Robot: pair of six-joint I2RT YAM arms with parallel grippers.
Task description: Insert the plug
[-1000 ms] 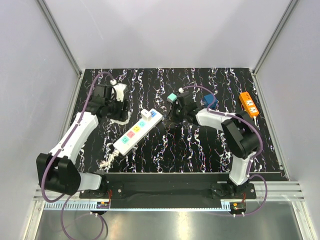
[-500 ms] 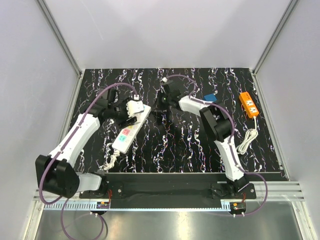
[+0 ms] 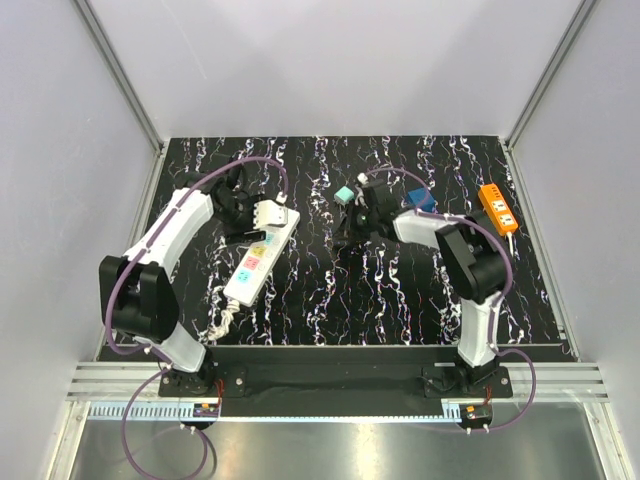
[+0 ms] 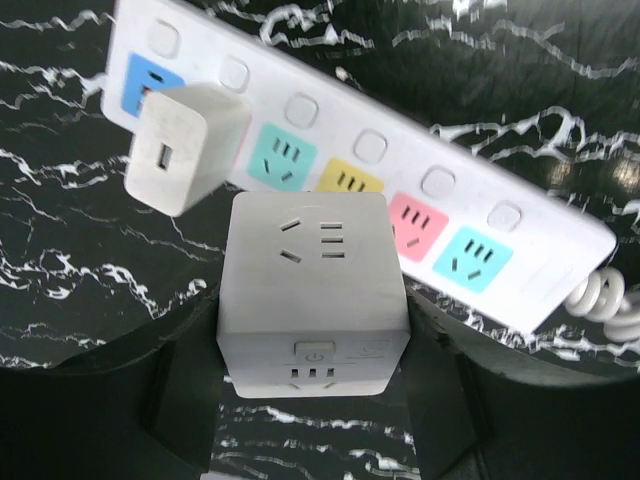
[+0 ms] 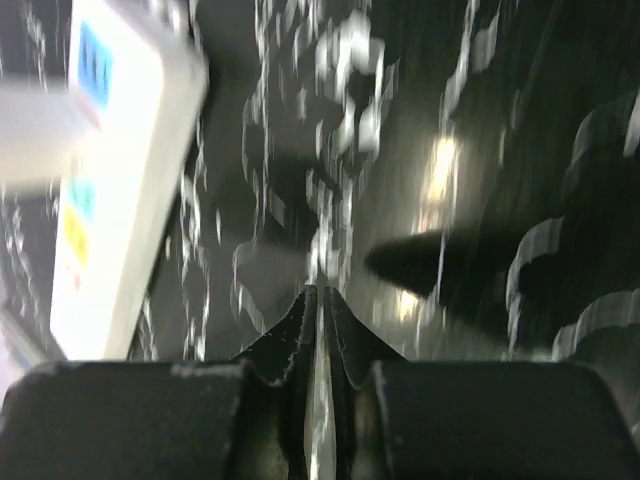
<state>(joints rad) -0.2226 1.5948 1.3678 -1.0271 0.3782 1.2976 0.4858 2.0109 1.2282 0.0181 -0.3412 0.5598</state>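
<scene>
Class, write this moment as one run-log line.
left fingers: shut on cube, by strip | right fingers: shut, empty | charger: in strip

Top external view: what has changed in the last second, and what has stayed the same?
The white multi-socket power strip has swung its far end left, toward the left gripper, which has turned the white cube adapter nearly in place. The right gripper reached left, then returned, shut and empty. The orange power strip stayed put.

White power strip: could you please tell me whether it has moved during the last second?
Yes. The white strip has pivoted: its far end swung left, away from the orange strip; its near end stayed put.
</scene>
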